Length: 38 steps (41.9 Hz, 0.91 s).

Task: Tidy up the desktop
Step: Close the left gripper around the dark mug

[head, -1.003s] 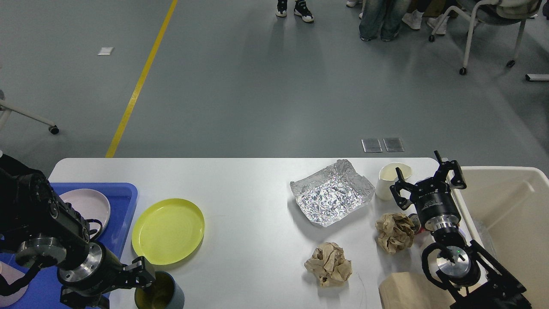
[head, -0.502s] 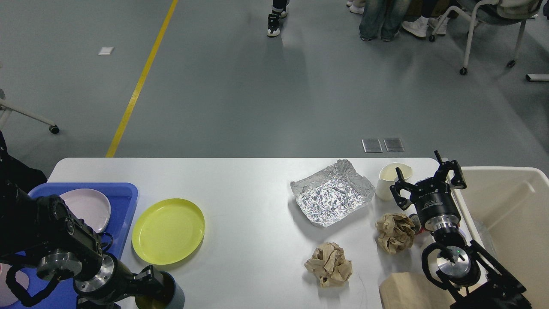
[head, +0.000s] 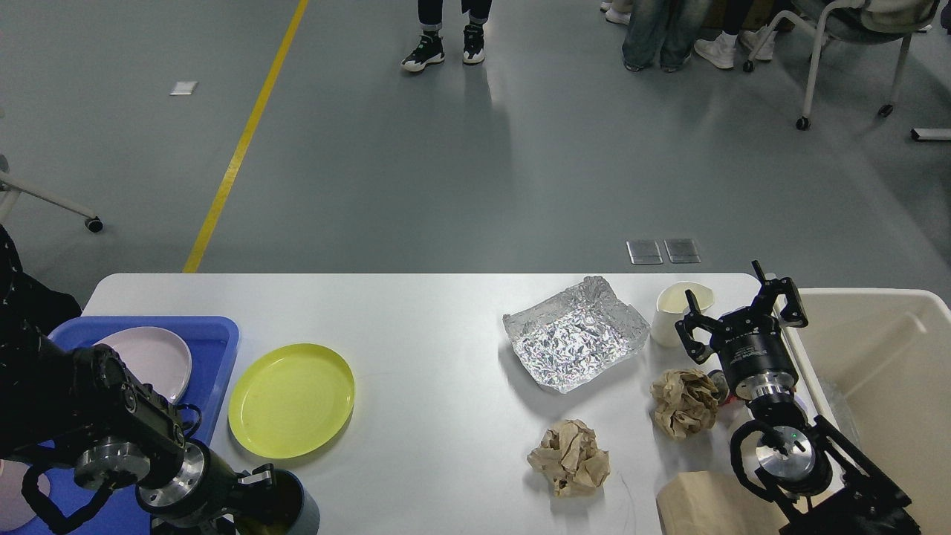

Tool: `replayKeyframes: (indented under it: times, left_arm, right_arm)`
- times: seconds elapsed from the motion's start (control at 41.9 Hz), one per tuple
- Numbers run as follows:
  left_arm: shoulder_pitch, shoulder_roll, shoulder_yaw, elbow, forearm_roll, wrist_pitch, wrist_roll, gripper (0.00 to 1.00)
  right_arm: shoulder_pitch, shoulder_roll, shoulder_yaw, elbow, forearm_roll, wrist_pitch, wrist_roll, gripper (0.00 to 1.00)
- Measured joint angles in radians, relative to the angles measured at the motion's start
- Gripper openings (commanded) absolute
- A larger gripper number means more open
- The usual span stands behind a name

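Note:
The white desktop carries a yellow plate, a crumpled foil tray, a white paper cup and two brown paper balls. At the front left edge stands a grey cup with an olive inside. My left gripper is shut on its left rim, partly cut off by the view's edge. My right gripper stands open just right of the white cup, with nothing between its fingers.
A blue tray at the left holds a pink plate. A beige bin stands off the table's right end. A brown paper bag lies at the front right. People's feet and chairs are on the floor beyond.
My left arm has shifted right and down toward the front edge, staying at the grey cup's rim. The right arm has not moved. A person behind has walked left.

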Motion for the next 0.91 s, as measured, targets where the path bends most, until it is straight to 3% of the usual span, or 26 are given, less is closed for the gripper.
replayKeyframes:
  times: [0.143,0.239,0.717,0.908]
  left_arm:
    - [0.000,0.002,0.000,0.000,0.000,-0.002,0.000,0.14]
    - [-0.001,0.004,-0.002,0.000,0.000,-0.002,0.000,0.00]
    - [-0.034,0.016,0.002,-0.020,0.001,-0.012,0.005,0.00]
    - [-0.188,0.033,0.047,-0.067,0.002,-0.114,0.027,0.00]
  right_arm:
    - [0.000,0.000,0.000,0.000,0.000,0.000,0.000,1.00]
    - [0.000,0.000,0.000,0.000,0.000,0.000,0.000,1.00]
    - [0.000,0.000,0.000,0.000,0.000,0.000,0.000,1.00]
    - [0.000,0.000,0.000,0.000,0.000,0.000,0.000,1.00]
